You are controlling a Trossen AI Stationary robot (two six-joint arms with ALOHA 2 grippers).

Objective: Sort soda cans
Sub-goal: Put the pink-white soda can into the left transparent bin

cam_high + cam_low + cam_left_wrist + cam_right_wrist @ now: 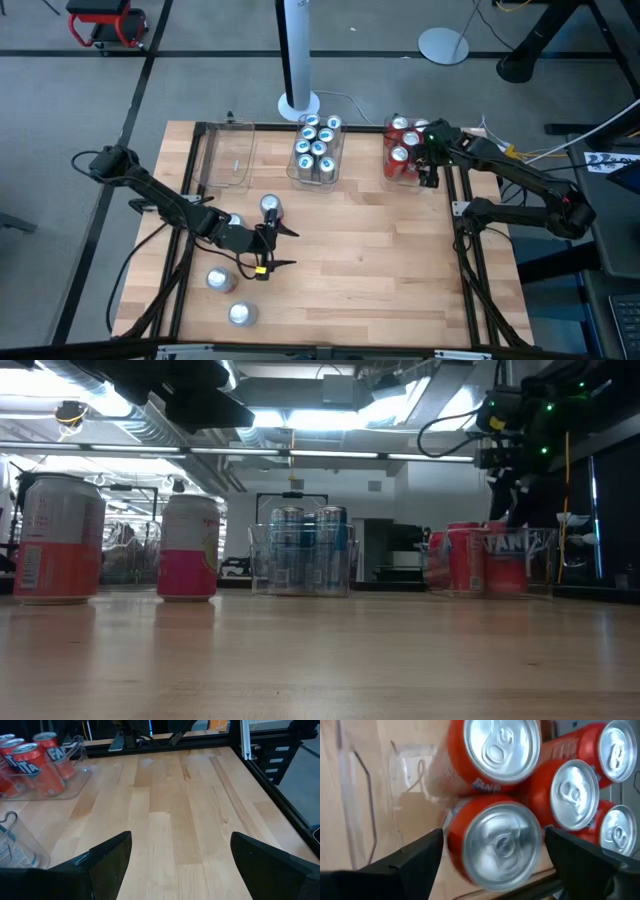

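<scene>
Several red soda cans (403,145) stand upright in a clear bin (388,172) at the far right. My right gripper (494,837) hangs open above that bin's near end, its fingers on either side of one red can (495,847) and higher than its top. Blue-and-white cans (318,148) fill the middle bin (296,172). Loose silver-topped cans (270,206) (220,280) (240,315) stand on the wood at the near left. My left gripper (280,248) is open over bare wood beside them, holding nothing.
An empty clear bin (228,155) sits at the far left. A black frame rail (455,215) runs along the table's right side, close to my right arm. Bare wood (380,270) spreads over the middle and near right.
</scene>
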